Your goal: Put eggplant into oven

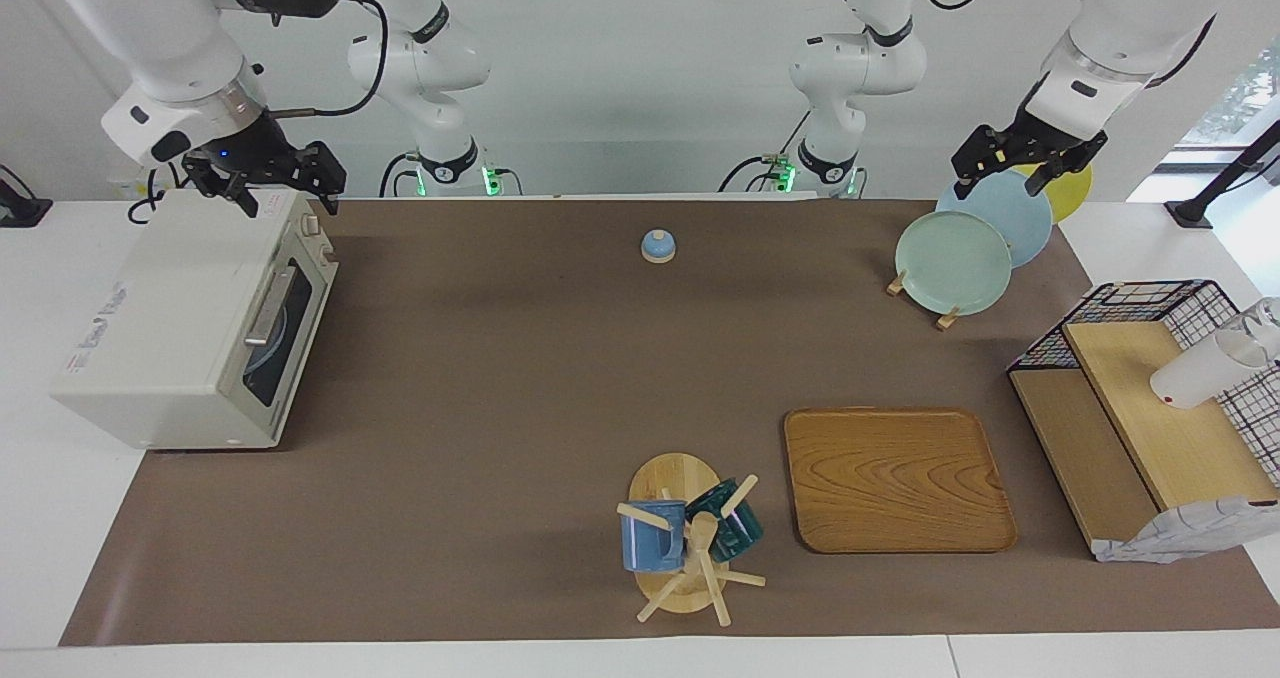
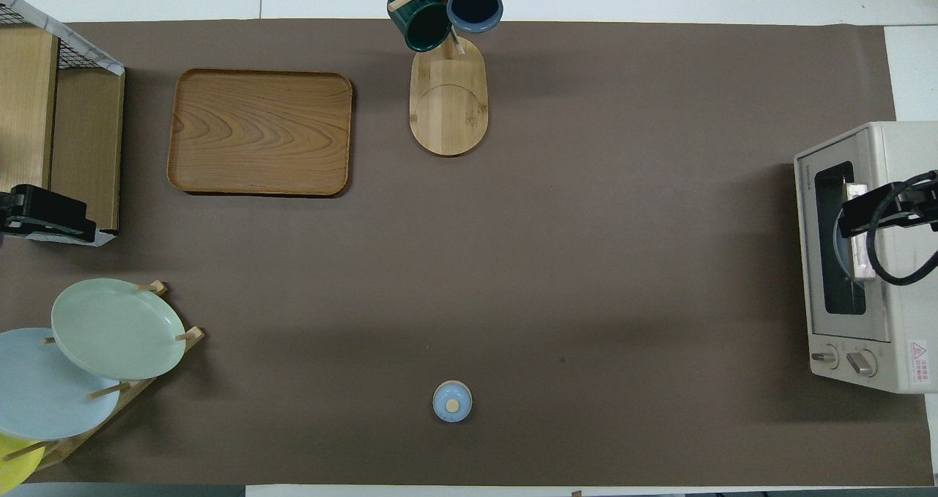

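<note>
Brown mat [image 1: 500,408] on a white table, white wall at the robots' end.

Right gripper [image 1: 280,183]: up in the air, jaws apart, nothing between them. Oven [image 1: 170,328] sits directly under these jaws, at the right arm's end of the table, and they are over its middle. Oven door is shut, with the bar handle [image 1: 268,308] below the jaws on the front. Something pale blue shows through the glass; can't tell what. From overhead this gripper [image 2: 876,215] covers part of the door window.

Eggplant: not made out in either view, so can't tell where it is. Neither set of jaws has it.

Left gripper [image 1: 998,180]: up in the air, jaws apart, empty. Just under it is the near end of the shelf. The yellow plate [image 1: 1072,183] is well away from the jaws and the green plate [image 1: 952,263] is lower down. No touch seen.

Between the two sets of jaws is a small blue bell [image 1: 658,246], on the mat and well apart from both.

Well below the left jaws and farther from the robots are a wooden tray [image 1: 895,478] and a mug tree [image 1: 685,543] with two mugs. A wire-and-wood shelf [image 1: 1140,428] with a white cup [image 1: 1205,370] lying on it stands at the left arm's end.
</note>
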